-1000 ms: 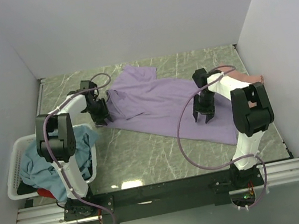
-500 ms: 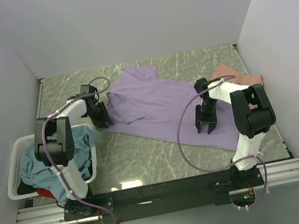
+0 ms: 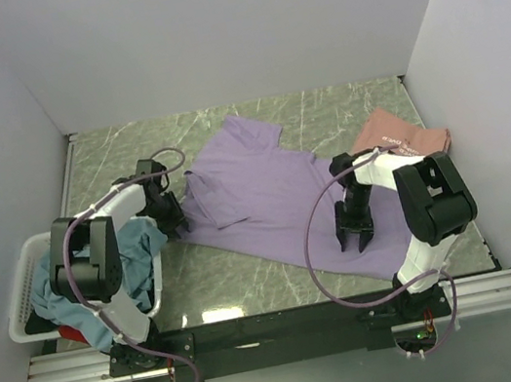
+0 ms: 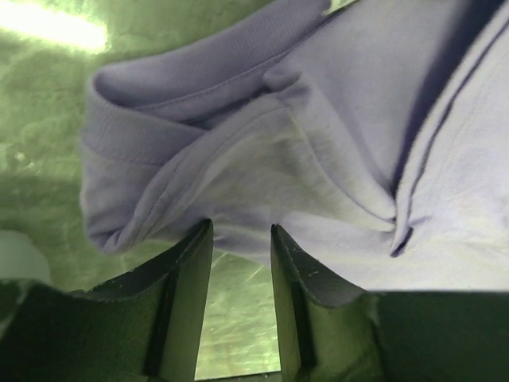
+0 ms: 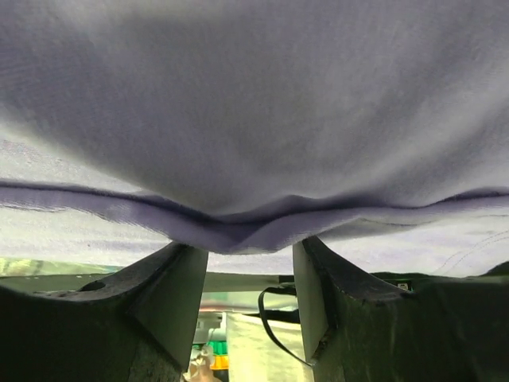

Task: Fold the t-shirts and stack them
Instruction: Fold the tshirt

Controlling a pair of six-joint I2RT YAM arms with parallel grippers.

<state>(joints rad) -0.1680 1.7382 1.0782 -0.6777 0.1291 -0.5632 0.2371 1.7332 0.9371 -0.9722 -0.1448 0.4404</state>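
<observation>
Broadly, the grey-green marble tabletop (image 3: pixel 250 271) carries the work, and the task looks roughly a quarter done. Across its middle lies the lavender t-shirt (image 3: pixel 255 186), spread out on a slant from far-left to near-right, wrinkled near the collar and not yet folded. At the left edge sits the white basket (image 3: pixel 20 302), with the teal t-shirt (image 3: pixel 59 285) heaped in it and spilling over the rim. A bit of the red t-shirt (image 3: pixel 73 332) shows beneath at the near side. At the far right the salmon-pink t-shirt (image 3: pixel 400 138) lies as a compact rectangle, apparently folded already, the start of a stack.

So one shirt seems finished, one is in hand, and two wait in the basket.

The left end effector (image 4: pixel 238 239) is part open at the lavender shirt's left edge near the collar. The right end effector (image 5: pixel 250 247) is half open over its near-right hem, the cloth bunching between the fingers.
</observation>
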